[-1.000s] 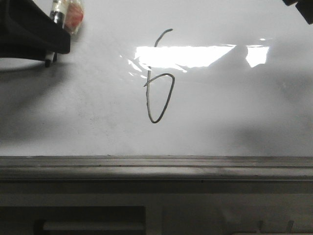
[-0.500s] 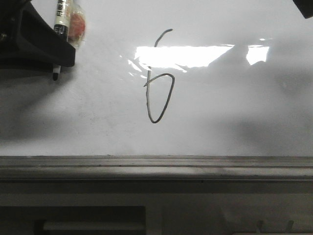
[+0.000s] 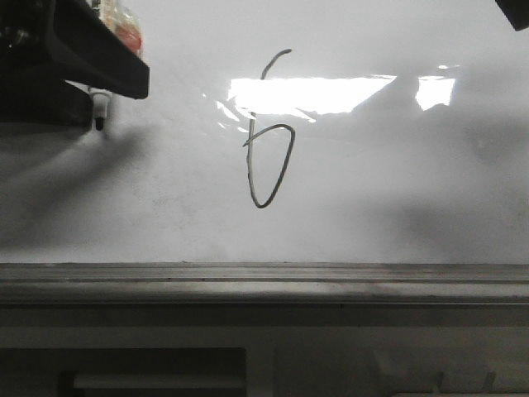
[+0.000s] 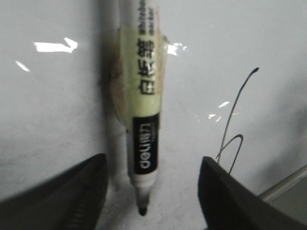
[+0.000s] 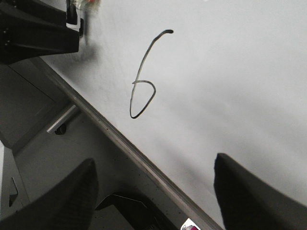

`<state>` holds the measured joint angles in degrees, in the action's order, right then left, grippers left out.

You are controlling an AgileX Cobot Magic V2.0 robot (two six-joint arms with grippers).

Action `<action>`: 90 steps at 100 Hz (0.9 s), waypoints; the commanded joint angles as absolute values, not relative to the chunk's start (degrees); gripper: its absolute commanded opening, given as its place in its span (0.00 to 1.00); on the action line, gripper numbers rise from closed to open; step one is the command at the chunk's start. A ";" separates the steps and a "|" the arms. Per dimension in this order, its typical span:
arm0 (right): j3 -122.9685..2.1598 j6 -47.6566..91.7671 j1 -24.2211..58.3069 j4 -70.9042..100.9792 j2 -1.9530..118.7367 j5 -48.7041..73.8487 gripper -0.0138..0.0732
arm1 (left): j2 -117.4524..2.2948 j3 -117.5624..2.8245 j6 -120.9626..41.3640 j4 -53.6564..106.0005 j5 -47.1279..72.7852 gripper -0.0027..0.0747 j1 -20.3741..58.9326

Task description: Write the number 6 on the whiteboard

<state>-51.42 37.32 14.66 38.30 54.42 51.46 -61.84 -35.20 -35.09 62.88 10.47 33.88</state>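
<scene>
The number 6 (image 3: 287,161) is a thin dark line on the whiteboard (image 3: 397,190), with a narrow loop and a curved tail. It also shows in the left wrist view (image 4: 233,112) and the right wrist view (image 5: 139,79). My left gripper (image 4: 153,191) is open at the board's far left (image 3: 91,74). A taped black-and-white marker (image 4: 144,120) sits between its fingers without touching them, its tip (image 3: 99,124) just below the gripper. My right gripper (image 5: 153,191) is open and empty over the board's front edge.
A grey metal rail (image 3: 264,277) runs along the board's near edge and also shows in the right wrist view (image 5: 124,143). Bright light reflections (image 3: 314,93) lie across the upper part of the 6. Dark cabinet parts (image 3: 157,364) sit below the rail.
My left gripper has moved right and now covers most of the marker. The marker's tip has shifted right with it. The 6 is unchanged.
</scene>
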 commanded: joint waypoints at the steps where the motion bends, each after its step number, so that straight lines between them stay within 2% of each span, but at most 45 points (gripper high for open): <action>1: -52.79 37.15 14.29 40.31 53.58 50.03 0.68 | -60.18 -36.64 -35.12 63.06 7.80 0.77 33.88; 31: -52.79 37.15 14.29 39.08 52.38 50.61 0.67 | -49.12 -36.64 -35.25 51.54 16.85 0.78 33.88; 44: -52.01 37.80 14.29 41.03 48.99 48.52 0.58 | -42.65 -36.64 -35.25 43.93 19.64 0.71 33.88; 51: -50.17 40.79 14.29 43.60 45.12 46.19 0.50 | -39.27 -36.64 -35.25 41.49 21.52 0.62 33.88; 58: -47.41 42.97 14.29 44.71 40.44 42.55 0.38 | -35.95 -36.64 -35.25 39.90 23.09 0.49 33.88; 75: -38.69 44.37 14.29 44.71 29.68 33.88 0.11 | -28.96 -36.64 -35.46 36.99 23.61 0.00 33.88; 78: -36.65 44.67 14.29 44.71 27.96 32.66 0.07 | -27.65 -36.64 -35.51 36.25 23.61 0.01 33.88; 90: -29.73 44.79 14.29 44.71 20.22 28.50 0.08 | -22.79 -35.12 -35.51 35.38 21.91 0.01 33.88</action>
